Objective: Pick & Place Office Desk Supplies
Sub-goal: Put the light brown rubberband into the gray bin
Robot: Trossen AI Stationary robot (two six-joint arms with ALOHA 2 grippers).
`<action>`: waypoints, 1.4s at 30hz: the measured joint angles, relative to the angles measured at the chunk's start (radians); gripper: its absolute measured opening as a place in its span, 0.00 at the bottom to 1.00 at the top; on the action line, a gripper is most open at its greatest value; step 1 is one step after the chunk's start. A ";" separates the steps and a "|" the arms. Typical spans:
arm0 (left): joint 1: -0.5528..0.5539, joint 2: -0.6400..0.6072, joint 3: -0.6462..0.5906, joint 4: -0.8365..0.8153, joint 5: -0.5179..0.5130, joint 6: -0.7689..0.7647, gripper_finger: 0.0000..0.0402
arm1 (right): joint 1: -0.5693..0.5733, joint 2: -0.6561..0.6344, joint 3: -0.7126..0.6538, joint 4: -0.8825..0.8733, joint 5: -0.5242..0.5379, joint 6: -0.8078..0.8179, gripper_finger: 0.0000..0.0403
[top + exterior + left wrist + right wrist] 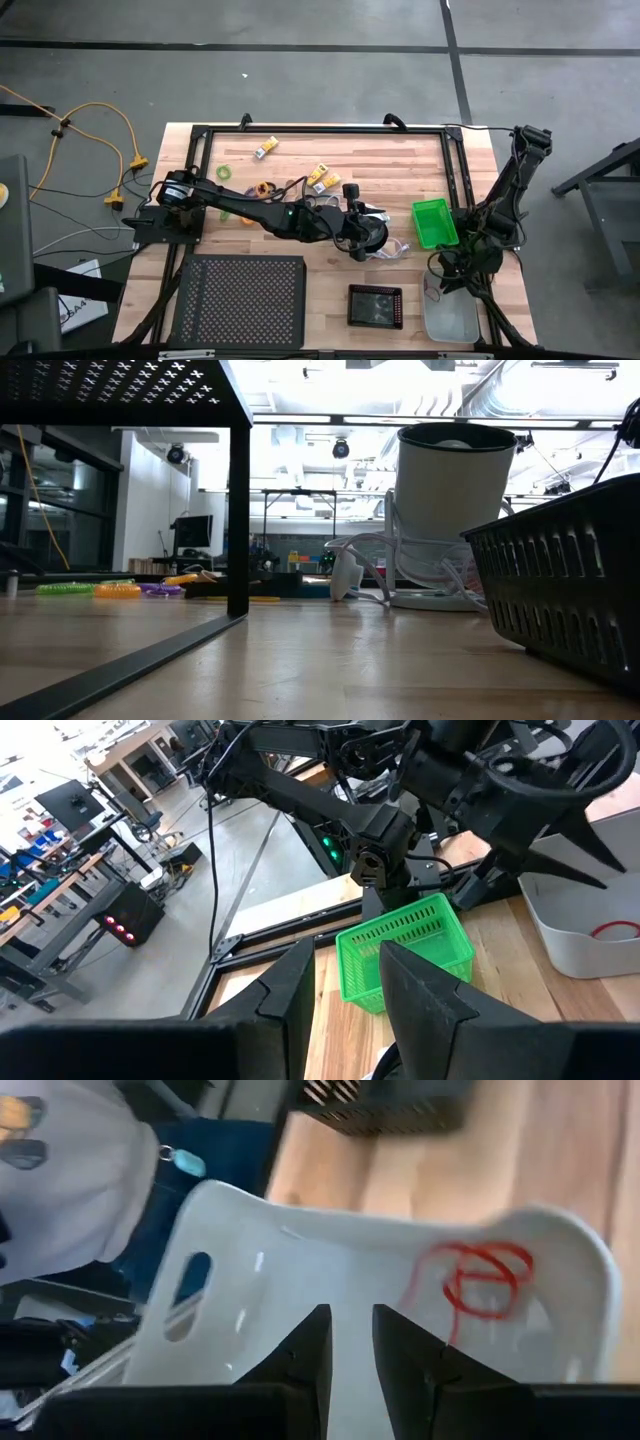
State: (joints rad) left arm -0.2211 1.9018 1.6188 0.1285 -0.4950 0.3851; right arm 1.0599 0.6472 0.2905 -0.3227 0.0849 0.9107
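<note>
Left wrist view shows your left tool [345, 985] with jaws slightly apart, empty, facing the green tray [405, 945]. Loops [262, 189] and packs [320, 177] lie behind on the counter [330, 270]: light, floppy; pinch across them. Right tool [350, 1345], parted, empty, hangs over the clear tray [330, 1270].

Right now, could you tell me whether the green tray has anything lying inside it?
No: in the high view the green tray shows only its bare green floor, and the left wrist view shows nothing in it either.

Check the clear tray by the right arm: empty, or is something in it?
Not empty. The right wrist view shows a red loop lying inside the clear tray; the left wrist view shows it too.
</note>
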 joint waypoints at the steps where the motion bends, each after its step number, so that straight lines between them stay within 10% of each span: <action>1: 0.000 0.000 0.000 0.000 0.000 0.000 0.27 | 0.000 0.000 0.000 0.026 0.010 -0.021 0.16; 23: -0.002 0.000 0.000 0.000 -0.006 -0.045 0.27 | -0.179 -0.147 0.085 0.204 0.474 -0.611 0.16; 42: 0.084 0.000 0.000 -0.001 -0.008 -0.083 0.27 | -0.806 -0.246 0.085 0.207 0.541 -0.868 0.16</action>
State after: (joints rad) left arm -0.1370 1.9018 1.6184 0.1272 -0.5034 0.3021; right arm 0.2542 0.4008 0.3759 -0.1158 0.6256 0.0432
